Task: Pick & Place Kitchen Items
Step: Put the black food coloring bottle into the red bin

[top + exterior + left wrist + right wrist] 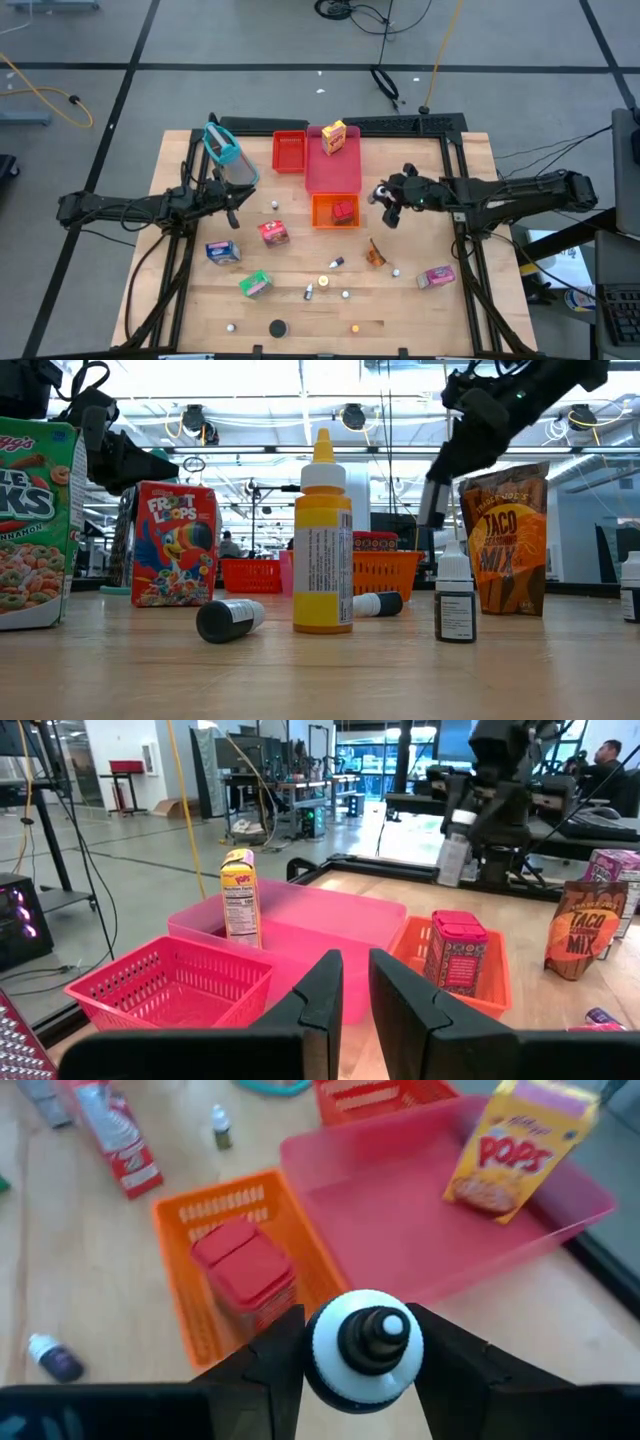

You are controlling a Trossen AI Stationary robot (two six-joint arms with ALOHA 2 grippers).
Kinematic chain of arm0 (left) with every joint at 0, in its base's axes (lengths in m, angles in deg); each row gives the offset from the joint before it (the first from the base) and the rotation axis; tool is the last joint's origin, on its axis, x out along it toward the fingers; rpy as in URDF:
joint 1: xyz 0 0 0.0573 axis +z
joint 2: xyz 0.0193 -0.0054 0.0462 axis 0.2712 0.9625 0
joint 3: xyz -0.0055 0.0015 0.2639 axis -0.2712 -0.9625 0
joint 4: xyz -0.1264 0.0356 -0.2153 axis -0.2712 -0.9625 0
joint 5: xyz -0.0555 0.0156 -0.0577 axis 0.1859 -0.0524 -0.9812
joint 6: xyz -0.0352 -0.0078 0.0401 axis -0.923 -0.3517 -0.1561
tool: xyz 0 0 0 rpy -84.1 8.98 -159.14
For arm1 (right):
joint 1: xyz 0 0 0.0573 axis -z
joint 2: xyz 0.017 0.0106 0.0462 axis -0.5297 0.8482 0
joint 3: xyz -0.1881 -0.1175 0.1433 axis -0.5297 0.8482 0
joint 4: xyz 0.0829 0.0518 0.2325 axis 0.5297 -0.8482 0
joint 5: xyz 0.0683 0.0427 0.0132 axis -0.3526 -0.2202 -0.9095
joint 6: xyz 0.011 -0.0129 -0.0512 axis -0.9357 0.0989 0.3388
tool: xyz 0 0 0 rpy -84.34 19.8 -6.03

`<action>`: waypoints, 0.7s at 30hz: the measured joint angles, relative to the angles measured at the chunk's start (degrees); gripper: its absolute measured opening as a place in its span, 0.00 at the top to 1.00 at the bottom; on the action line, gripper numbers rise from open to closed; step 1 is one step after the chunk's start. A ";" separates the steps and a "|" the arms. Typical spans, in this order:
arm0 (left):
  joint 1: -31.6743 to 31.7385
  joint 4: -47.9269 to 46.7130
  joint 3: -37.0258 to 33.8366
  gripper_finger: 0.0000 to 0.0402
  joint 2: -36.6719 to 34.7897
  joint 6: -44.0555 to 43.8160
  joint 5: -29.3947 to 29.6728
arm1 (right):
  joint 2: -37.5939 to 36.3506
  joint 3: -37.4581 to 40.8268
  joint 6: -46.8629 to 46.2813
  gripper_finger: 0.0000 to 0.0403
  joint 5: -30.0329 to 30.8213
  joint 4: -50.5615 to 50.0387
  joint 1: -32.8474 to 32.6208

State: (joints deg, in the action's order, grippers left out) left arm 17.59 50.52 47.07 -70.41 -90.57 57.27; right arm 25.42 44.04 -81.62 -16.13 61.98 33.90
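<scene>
My right gripper [388,207] hovers just right of the orange tray [320,212], shut on a small white-capped bottle [365,1345]. My left gripper [232,203] waits over the table's left part beside the teal-framed basket [225,150], its fingers [322,990] a narrow gap apart with nothing between them. A Pops box [334,137] stands in the pink tray [345,170], and a red box [343,211] sits in the orange tray. A Froot Loops box [273,233], blue box [222,251], green box [255,284], taco packet [375,254], pink packet [436,276] and tiny bottles [337,261] rest on the table. My right gripper pinches the small bottle between its two fingers, one on each side of the body just below the white cap [330,1350]. The cap end points back at the wrist camera. The bottle [432,500] is lifted clear of the table, tilted, with the fingers slanting down from the table's right.
A red mesh tray [290,151] lies left of the pink tray at the far side. A yellow bottle [322,530] stands upright near the near edge, among caps and a black disc [277,327]. Bare wood shows between the orange tray and the right frame rail.
</scene>
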 joint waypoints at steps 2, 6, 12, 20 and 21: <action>0.00 -0.02 0.00 0.87 0.02 0.00 0.00 | 0.00 -0.69 1.08 0.65 -0.01 0.97 1.43; 0.00 0.00 0.00 0.87 0.02 0.00 0.00 | 0.08 -2.36 3.43 0.65 -0.08 1.31 4.22; 0.00 0.04 0.00 0.87 0.02 0.00 0.50 | 4.34 -3.61 7.10 0.65 -7.80 8.54 8.62; 0.00 -0.01 0.00 0.87 0.02 -0.02 0.81 | 13.81 -8.75 8.76 0.65 -12.25 14.36 14.18; -0.01 -0.06 0.00 0.87 0.02 -0.03 0.96 | 15.13 -9.70 9.52 0.65 -12.86 14.91 14.57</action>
State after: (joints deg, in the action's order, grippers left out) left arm 17.57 50.46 47.07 -70.39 -90.60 58.23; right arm 40.55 34.34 -72.10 -28.98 76.89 48.47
